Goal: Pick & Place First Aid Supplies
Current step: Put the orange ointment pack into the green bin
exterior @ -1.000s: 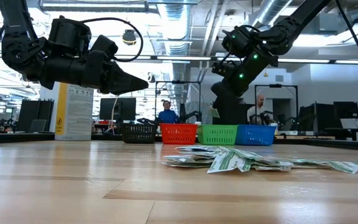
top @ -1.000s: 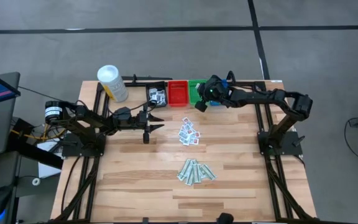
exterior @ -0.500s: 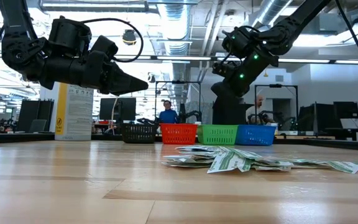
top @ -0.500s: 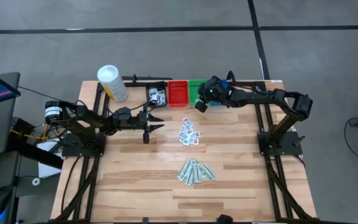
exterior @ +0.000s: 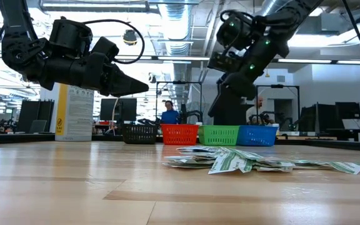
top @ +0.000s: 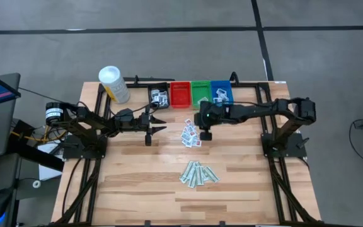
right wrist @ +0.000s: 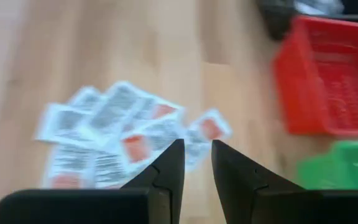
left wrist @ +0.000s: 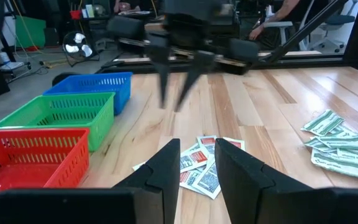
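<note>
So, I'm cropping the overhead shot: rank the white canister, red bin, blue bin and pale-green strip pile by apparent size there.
1. White canister
2. Pale-green strip pile
3. Red bin and blue bin: alike, not ranked.

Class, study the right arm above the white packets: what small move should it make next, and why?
Probably lower straight down: the right gripper hangs open and empty just above the pile of white squarish paper packets with red print, beside the row of small plastic bins.

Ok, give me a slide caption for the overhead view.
Right gripper open above white packets, left gripper waiting nearby.
</note>
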Controlling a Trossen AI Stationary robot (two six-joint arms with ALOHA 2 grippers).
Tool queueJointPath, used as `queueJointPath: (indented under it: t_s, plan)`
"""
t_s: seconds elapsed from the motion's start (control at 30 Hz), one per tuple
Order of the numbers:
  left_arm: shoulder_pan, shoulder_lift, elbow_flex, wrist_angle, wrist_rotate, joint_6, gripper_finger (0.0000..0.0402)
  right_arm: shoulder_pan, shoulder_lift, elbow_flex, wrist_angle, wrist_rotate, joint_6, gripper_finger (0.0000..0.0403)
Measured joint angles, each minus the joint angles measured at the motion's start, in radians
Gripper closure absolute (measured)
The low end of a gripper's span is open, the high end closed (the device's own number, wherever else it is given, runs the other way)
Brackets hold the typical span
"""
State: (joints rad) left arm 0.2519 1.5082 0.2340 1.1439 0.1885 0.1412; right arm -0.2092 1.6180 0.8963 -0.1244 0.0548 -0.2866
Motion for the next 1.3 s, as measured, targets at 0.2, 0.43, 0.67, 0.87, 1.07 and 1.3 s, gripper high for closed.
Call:
queueJointPath:
  t_s: [0.2,0.43,0.67,0.87,1.07,1.3]
  plan:
    - [0.0,0.0,0.0,0.001,0.0,-0.023,0.03,0.076,0.038,-0.001,0.034,-0.063,0.006,0.0328]
    - [0.0,0.0,0.0,0.002,0.0,-0.026,0.03,0.12,0.176,-0.001,0.163,-0.109,-0.027,0.0328]
    - [0.0,0.0,0.0,0.01,0.0,-0.053,0.03,0.123,0.201,0.0,0.174,-0.106,0.013,0.0328]
    - [0.0,0.0,0.0,0.016,0.0,-0.074,0.03,0.129,0.203,0.0,0.17,-0.11,0.025,0.0328]
    - [0.0,0.0,0.0,0.017,0.0,-0.075,0.03,0.13,0.203,0.0,0.17,-0.11,0.041,0.0328]
    - [0.0,0.0,0.0,0.017,0.0,-0.075,0.03,0.18,0.203,0.0,0.192,-0.188,0.052,0.0328]
